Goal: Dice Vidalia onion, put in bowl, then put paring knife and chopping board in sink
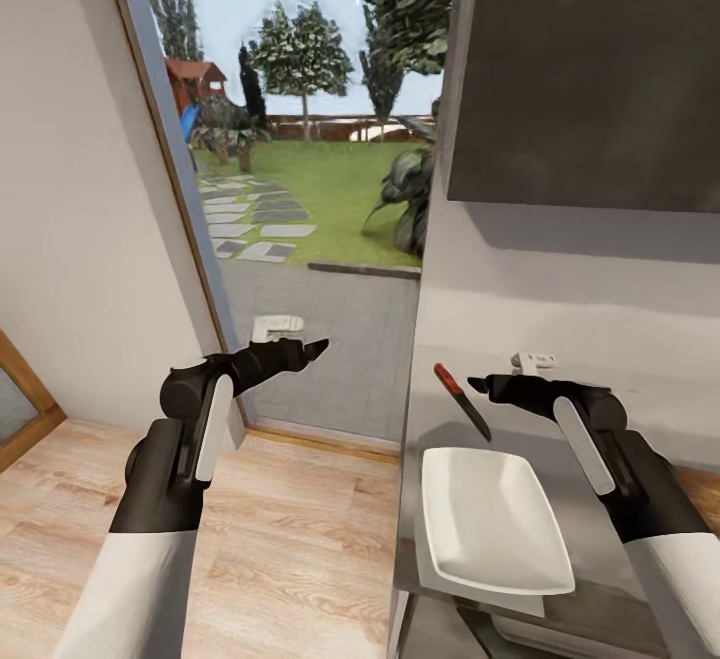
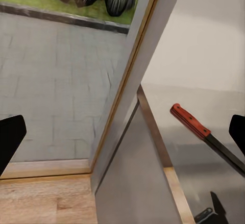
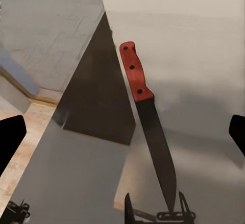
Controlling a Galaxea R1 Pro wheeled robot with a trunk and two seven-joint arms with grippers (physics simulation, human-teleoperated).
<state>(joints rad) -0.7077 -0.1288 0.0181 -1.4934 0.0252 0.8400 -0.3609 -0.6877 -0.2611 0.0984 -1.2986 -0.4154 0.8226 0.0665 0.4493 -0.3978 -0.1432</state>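
Left gripper (image 1: 318, 347) hangs in the air over the wooden floor (image 1: 300, 529), in front of the glass door (image 1: 300, 189) that looks out on a paved yard and a lawn. In the head view its dark fingers run to a point and look together, yet the left wrist view shows one black fingertip (image 2: 9, 140) at each side with a wide gap between them, so its jaws stand apart and hold nothing.

Further right, the grey countertop (image 1: 600, 339) begins at its end edge. The paring knife (image 1: 461, 400) lies flat on it, its orange-red handle toward the far wall and its dark blade pointing toward the robot. Just nearer than the knife sits the bowl (image 1: 495, 524), a shallow white square dish; nothing lies in it.

Right gripper (image 1: 478, 383) hovers just beside the knife, above the countertop. The right wrist view shows its black fingertips (image 3: 10, 142) wide apart with the knife (image 3: 148, 132) between them and below, not gripped.
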